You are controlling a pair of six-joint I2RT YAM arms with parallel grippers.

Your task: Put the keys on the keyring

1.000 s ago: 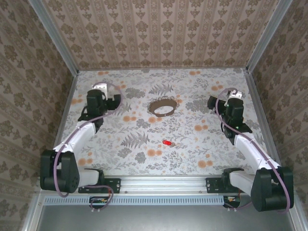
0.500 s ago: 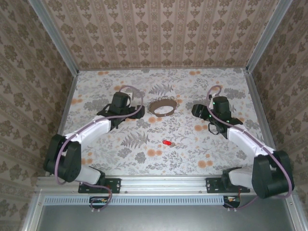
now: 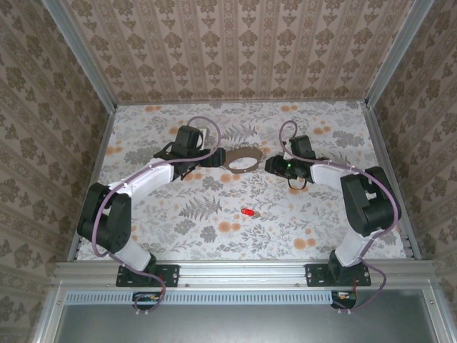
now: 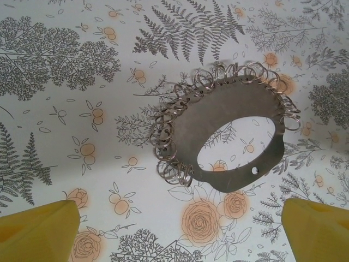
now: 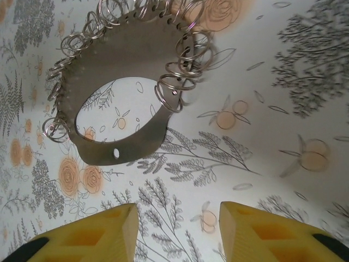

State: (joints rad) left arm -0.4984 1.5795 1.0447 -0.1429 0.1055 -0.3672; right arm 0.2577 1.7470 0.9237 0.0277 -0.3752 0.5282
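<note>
Keys (image 3: 248, 212): one tiny bright red oblong, glossy, lying flat on the worktop (image 3: 321, 214), at 6 o'clock from the keyring (image 3: 240, 158) and well apart from it. No contact with either arm.

Keyring: flat dull grey-brown metal band bent into an oval loop, lying on the sheet at 12 o'clock from the worktop centre. Left wrist view: many small silvery wire rings threaded along the band's outer edge from 8 round to 3 o'clock. The plain stretch at 5 o'clock has one punched hole. Print shows through the open middle.

Left end effector (image 3: 211, 161): at 9 o'clock of the keyring, just beside it, yellow fingertips (image 4: 43, 232) wide apart, nothing between them.

Right end effector (image 3: 271, 166): at 3 o'clock of the keyring, close. Right wrist view: yellow fingers (image 5: 92, 234) apart with a moderate gap, bare sheet between, gripping nothing.

Worktop: matte white sheet printed with grey ferns, leafy sprigs and orange flowers. An aluminium rail (image 3: 243, 270) runs along the near edge with both arm bases on it.

Room: three walls (image 3: 235, 50) in brown damask wallpaper, striped on the far wall, metal posts at the corners.
</note>
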